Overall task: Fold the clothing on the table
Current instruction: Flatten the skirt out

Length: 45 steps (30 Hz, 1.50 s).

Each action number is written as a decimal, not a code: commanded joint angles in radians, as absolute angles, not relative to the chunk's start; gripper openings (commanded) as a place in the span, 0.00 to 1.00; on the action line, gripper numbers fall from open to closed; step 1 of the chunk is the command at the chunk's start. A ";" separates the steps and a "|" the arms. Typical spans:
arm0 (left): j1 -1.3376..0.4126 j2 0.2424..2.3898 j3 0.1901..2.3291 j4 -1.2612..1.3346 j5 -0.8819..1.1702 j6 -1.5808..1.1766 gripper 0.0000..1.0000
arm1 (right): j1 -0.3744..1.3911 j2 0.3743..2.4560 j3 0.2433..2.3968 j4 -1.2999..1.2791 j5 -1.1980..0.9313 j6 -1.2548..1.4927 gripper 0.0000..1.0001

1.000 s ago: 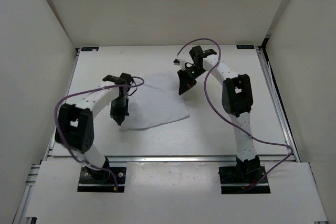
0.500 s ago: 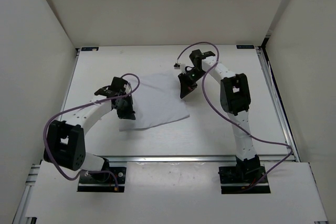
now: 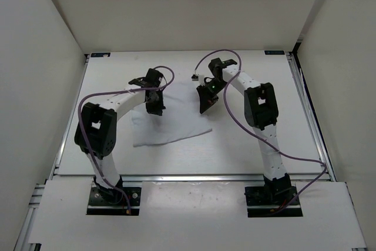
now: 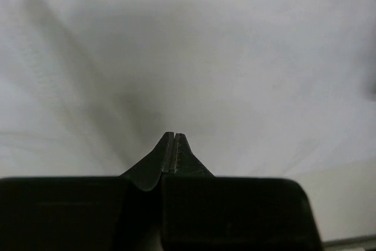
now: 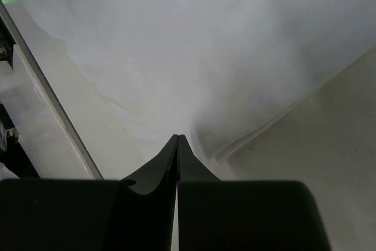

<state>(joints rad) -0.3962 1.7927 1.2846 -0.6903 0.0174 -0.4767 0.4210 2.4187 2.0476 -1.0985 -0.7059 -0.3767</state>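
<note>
My left gripper (image 3: 155, 106) swung from the thin white fabric (image 3: 176, 125)'s near corner toward its far side, arm arched over. The right gripper (image 3: 205, 105) barely budged. Both are pinched closed.

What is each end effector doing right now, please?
Left end effector: closed, no clothing visibly pinched.
Right end effector: closed, nothing visibly pinched.

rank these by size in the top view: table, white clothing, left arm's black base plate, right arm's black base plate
1. table, by far the largest
2. clothing
3. left base plate and right base plate: these look alike, each partly covered by its arm, so no order between them
</note>
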 commanded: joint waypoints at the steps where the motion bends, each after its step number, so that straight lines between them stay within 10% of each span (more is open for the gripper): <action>1: -0.379 1.836 1.342 -0.843 -0.156 -0.448 0.00 | 0.454 2.444 2.085 -1.101 -0.706 -0.376 0.00; 30: -0.222 1.789 1.137 -0.882 -0.140 -0.376 0.00 | 0.469 2.463 2.006 -1.069 -0.446 -0.304 0.00; 45: -0.613 1.862 1.351 -0.917 0.141 -0.413 0.00 | 0.362 2.442 2.281 -1.054 -0.498 -0.305 0.00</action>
